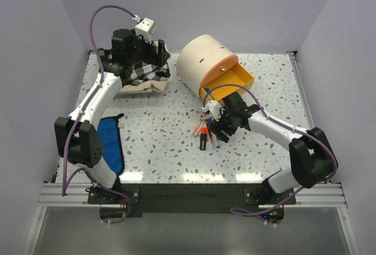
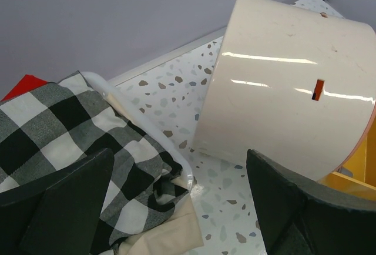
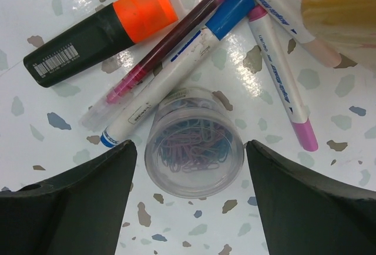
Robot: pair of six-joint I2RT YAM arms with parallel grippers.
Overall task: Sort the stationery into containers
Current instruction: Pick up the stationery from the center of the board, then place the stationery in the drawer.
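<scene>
Speckled terrazzo tabletop [image 1: 270, 149], boxed in by pale lilac walls [image 1: 194, 2]. At near left, a blue sheet-like thing [image 1: 111, 143] flat beside the left arm.

Farther back on the left, a black-and-white checked cloth [image 1: 144, 70] heaped over a beige fabric [image 1: 144, 89]. Left gripper [image 1: 144, 55] poised above the heap, fingers [image 2: 59, 208] spread wide with nothing between them (only cloth and table in the gap, seen from its wrist).

Right of the heap, at far middle, the cream drum-shaped cabinet [image 1: 202, 58], with a small orange slot [image 2: 317, 89] in its curved wall. One orange drawer [image 1: 235, 81] pulled out toward the near right.

Just near of that drawer, the stationery [image 1: 205, 134] bunched on the table, outside the cabinet. Right gripper [image 1: 218, 127] low over the bunch.

From its wrist, left to right:
- an orange highlighter [image 3: 94, 37] with a black body
- a clear pen with pink ink [image 3: 164, 46] touching a blue-capped white pen [image 3: 176, 61] alongside
- the clear round pot [image 3: 194, 149] of coloured paper clips, closest to the camera
- two white pens with pink ends [image 3: 282, 73]
- a blurred yellow shape [image 3: 341, 14], not identifiable

Pincer fingers [image 3: 70, 208] apart, one on either side of the pot, a sliver of table showing at each side: not clamped.
</scene>
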